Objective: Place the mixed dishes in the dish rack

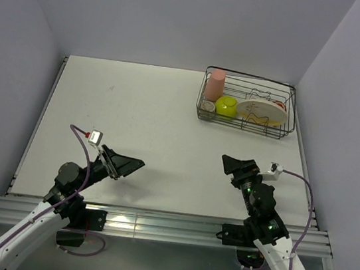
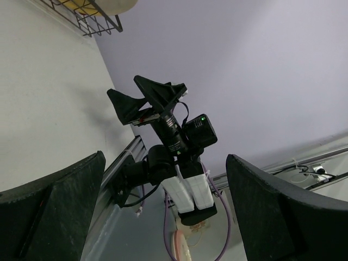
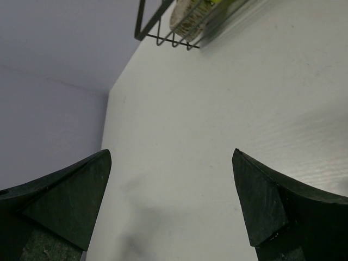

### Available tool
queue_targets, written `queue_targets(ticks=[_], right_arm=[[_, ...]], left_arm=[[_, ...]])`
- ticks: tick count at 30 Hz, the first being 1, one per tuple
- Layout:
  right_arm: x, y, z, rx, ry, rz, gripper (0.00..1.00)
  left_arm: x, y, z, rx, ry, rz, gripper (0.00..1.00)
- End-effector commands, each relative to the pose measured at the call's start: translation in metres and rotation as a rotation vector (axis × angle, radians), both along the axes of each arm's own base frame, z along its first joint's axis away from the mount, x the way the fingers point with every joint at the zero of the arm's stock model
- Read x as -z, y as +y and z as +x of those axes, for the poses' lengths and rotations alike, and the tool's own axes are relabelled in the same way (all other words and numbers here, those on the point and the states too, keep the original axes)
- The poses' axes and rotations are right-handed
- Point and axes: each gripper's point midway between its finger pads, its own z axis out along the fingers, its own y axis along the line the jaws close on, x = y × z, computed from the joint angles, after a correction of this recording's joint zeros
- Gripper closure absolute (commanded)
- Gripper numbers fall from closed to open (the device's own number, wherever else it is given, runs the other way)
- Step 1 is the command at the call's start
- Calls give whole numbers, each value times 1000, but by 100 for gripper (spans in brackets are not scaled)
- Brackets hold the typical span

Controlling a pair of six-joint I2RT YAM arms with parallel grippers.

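The dark wire dish rack (image 1: 291,108) stands at the table's far right. In it are a pink tumbler (image 1: 215,84), a lime-green bowl (image 1: 226,105), a tiny greyish cup (image 1: 208,105) and a pale-yellow plate (image 1: 261,111) with a twig motif, leaning across the wires. A bit of orange shows behind the plate's right end (image 1: 280,106). My left gripper (image 1: 127,164) hangs open near the front left, nothing between its fingers. My right gripper (image 1: 236,164) is open near the front right, also empty. The right wrist view shows a rack corner (image 3: 163,24) far ahead.
The white table (image 1: 136,115) is walled by pale panels on three sides. A metal rail (image 1: 154,224) runs along its near edge, by both arm bases. The left wrist view looks across at the right arm (image 2: 174,141) and a rack corner (image 2: 89,16).
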Motion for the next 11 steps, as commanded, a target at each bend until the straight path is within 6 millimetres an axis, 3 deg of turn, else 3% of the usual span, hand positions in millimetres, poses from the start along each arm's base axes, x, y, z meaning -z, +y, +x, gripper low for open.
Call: queue_targets(ticks=[1, 11], right_arm=[[33, 0, 2, 8, -36, 42, 0], [26, 2, 2, -3, -72, 30, 0]], left_arm=[[97, -1, -2, 16, 180, 107, 1], [100, -2, -2, 17, 184, 114, 1]])
